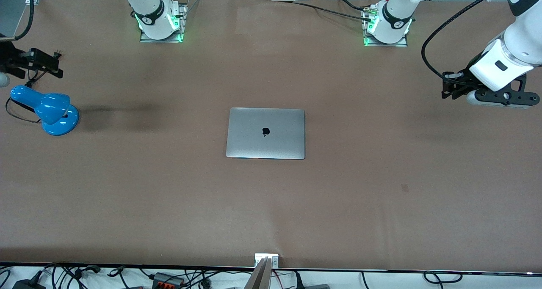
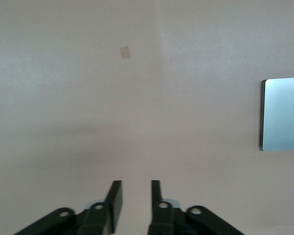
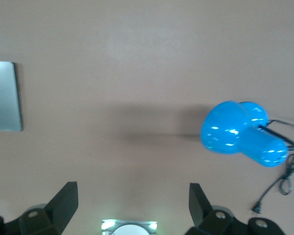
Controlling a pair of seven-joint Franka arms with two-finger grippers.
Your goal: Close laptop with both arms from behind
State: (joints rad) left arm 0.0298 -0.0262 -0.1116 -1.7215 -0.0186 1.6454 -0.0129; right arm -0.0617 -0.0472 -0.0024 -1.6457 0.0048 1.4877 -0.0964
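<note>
The silver-grey laptop (image 1: 265,133) lies shut and flat at the middle of the table, lid up with the black apple logo showing. An edge of it shows in the left wrist view (image 2: 284,113) and in the right wrist view (image 3: 4,95). My left gripper (image 1: 445,86) hangs over bare table at the left arm's end, well away from the laptop; its fingers (image 2: 136,183) stand a narrow gap apart with nothing between them. My right gripper (image 1: 53,64) hangs over the right arm's end above the lamp; its fingers (image 3: 132,188) are wide apart and empty.
A blue desk lamp (image 1: 46,109) with a black cord sits at the right arm's end of the table; it also shows in the right wrist view (image 3: 240,132). The arm bases (image 1: 161,22) (image 1: 387,24) stand along the table's edge farthest from the front camera. Cables lie off the nearest edge.
</note>
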